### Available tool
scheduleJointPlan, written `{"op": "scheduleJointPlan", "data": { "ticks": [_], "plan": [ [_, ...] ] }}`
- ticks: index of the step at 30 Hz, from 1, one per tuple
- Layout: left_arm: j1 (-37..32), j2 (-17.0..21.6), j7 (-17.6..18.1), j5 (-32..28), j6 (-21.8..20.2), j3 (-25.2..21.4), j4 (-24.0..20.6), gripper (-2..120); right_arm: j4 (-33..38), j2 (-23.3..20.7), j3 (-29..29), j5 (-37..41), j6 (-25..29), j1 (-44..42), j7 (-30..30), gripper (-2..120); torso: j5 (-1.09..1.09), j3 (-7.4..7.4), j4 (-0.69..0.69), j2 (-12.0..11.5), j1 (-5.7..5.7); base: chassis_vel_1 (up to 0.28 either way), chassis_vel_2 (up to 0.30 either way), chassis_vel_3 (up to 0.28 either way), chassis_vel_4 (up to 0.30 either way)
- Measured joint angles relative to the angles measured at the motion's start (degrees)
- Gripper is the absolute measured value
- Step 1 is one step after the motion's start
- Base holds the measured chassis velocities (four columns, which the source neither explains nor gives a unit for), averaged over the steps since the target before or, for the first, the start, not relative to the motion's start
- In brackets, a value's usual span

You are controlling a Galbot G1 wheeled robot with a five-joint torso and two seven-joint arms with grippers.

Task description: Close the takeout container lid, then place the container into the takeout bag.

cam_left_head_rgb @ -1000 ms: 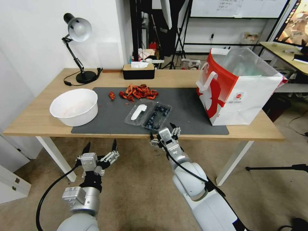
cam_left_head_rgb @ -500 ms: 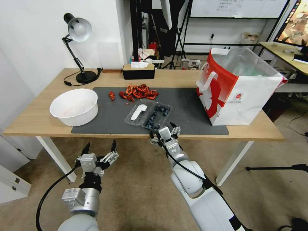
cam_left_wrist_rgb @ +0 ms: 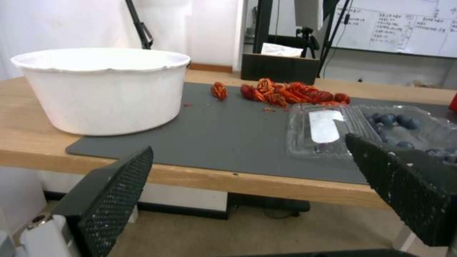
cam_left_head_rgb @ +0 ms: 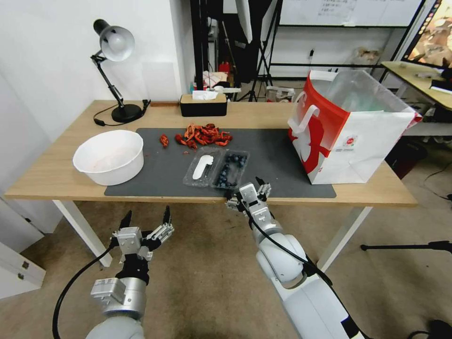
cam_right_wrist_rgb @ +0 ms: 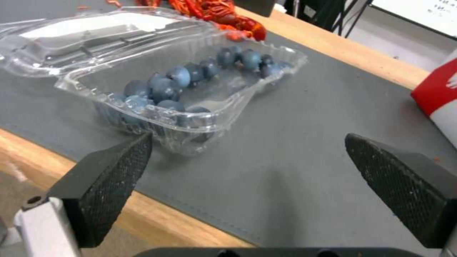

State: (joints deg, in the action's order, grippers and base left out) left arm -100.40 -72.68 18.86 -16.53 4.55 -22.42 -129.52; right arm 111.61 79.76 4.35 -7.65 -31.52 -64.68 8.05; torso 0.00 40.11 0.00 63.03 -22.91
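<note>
The container lies open on the grey mat of the worktop, its lid flat beside it, the bag well apart, while the right gripper waits wide open at the near edge and the left gripper is held wide open in front of the table.

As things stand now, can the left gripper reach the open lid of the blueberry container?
Probably yes. The left gripper is held open in front of the table's front edge, and bare grey mat lies between it and the takeout container lid. The white bowl sits aside. It is already above the edge and need only move forward.
</note>
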Motion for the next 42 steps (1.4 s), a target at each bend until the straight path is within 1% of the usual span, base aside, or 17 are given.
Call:
{"op": "scheduleJointPlan", "data": {
  "ticks": [26,31,33,34,35,37,38,39,40,42],
  "plan": [
    [-1.26,-0.55,-0.1,1.39,1.36,0.42,-0.14,100,2.05,-2.97,4.53,1.93,1.27,-3.18,-0.12,100,0.0,0.0,0.0,-0.01,-0.01,0.0,0.0,0.0,0.0],
    [-1.59,-0.67,-0.17,1.7,1.5,0.44,-0.48,100,3.95,-4.57,5.57,3.0,2.33,-5.41,-0.28,100,0.0,0.0,0.0,-0.01,-0.02,0.0,0.0,0.0,0.0],
    [-1.67,-0.7,-0.26,1.79,1.55,0.4,-0.6,100,5.22,-5.36,6.69,4.73,4.48,-6.97,-0.28,100,0.0,0.0,0.0,-0.01,-0.01,0.0,0.0,0.0,0.0],
    [-1.71,-0.73,-0.33,1.85,1.62,0.38,-0.61,100,6.3,-5.77,7.85,6.4,6.47,-8.29,-0.28,100,0.0,0.0,0.0,-0.01,-0.01,0.0,0.0,0.0,0.0],
    [-1.71,-0.73,-0.33,1.85,1.62,0.38,-0.61,100,6.3,-5.77,7.85,6.4,6.47,-8.29,-0.28,100,0.0,0.0,0.0,-0.01,-0.01,0.0,0.0,0.0,0.0],
    [-1.76,-0.77,-0.42,1.93,1.77,0.37,-0.62,100,8.39,-6.2,10.43,10.23,11.15,-10.55,-0.28,100,-0.01,0.0,0.0,-0.01,-0.01,0.0,0.0,0.0,0.0],
    [-1.78,-0.77,-0.48,1.94,1.85,0.37,-0.62,100,9.24,-6.27,11.57,11.59,12.76,-11.4,-0.28,100,-0.01,0.0,-0.01,-0.01,-0.01,0.0,0.0,0.0,0.0],
    [-1.78,-0.77,-0.48,1.94,1.85,0.37,-0.62,100,9.24,-6.27,11.57,11.59,12.76,-11.4,-0.28,100,-0.01,0.0,-0.01,-0.01,-0.01,0.0,0.0,0.0,0.0],
    [-1.78,-0.77,-0.57,1.95,1.98,0.37,-0.6,100,10.15,-6.27,12.96,13.26,15.25,-12.46,-0.28,100,-0.01,0.0,-0.01,-0.01,-0.01,0.0,0.0,0.0,0.0],
    [-1.74,-0.72,-0.64,1.95,2.04,0.41,-0.49,100,11.0,-6.26,14.32,15.05,18.41,-13.55,-0.3,100,0.01,0.0,0.0,-0.01,-0.01,0.0,0.0,0.0,0.0]
  ]
}}
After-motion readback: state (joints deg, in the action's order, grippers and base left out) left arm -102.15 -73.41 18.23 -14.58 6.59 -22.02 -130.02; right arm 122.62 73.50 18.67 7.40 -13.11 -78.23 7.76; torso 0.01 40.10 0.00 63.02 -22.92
